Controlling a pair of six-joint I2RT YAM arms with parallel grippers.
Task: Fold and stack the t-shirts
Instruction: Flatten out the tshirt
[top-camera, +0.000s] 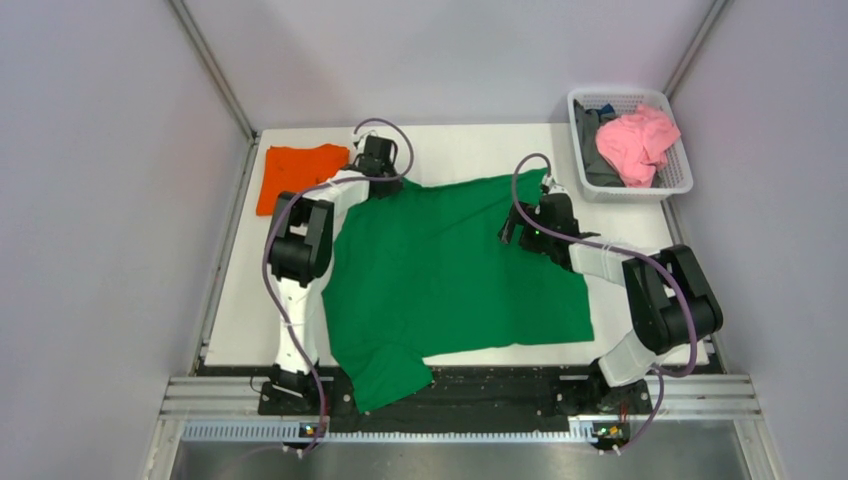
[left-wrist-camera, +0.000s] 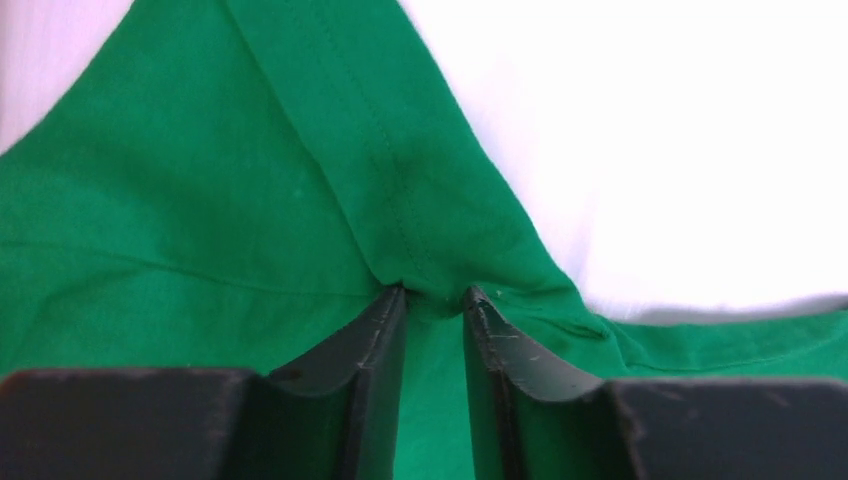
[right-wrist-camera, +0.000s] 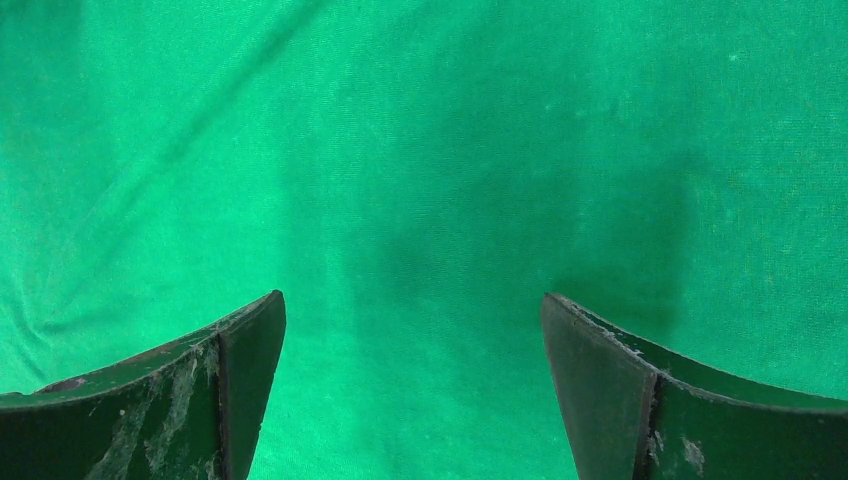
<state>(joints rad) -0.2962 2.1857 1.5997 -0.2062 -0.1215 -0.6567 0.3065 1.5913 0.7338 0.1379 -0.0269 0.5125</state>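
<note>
White table (top-camera: 250, 310) inside grey walls. Bright orange cloth t-shirt (top-camera: 297, 172) sits in the far-left corner as a compact flat rectangle, so it looks folded and parked; I'd count that one done. Large bright green cloth t-shirt (top-camera: 450, 270) is spread open over the middle of the table, mostly flat, with one sleeve hanging past the near edge onto the black base rail between the arm mounts. No fold in it yet that I can see. Left jaws are at the shirt's far-left corner, just beside the orange one, nearly together and pinching a ridge of green hem that tents up between them. Right jaws are wide apart with nothing between them, over the green cloth near its far-right edge; contact with the fabric is hard to judge. White plastic basket (top-camera: 684, 170) at the far right holds a crumpled pink cloth (top-camera: 635, 140) and a dark grey cloth (top-camera: 592, 150). My read: roughly halfway. Still to do: right-side grasp, every fold on the green shirt, then the stack.
</note>
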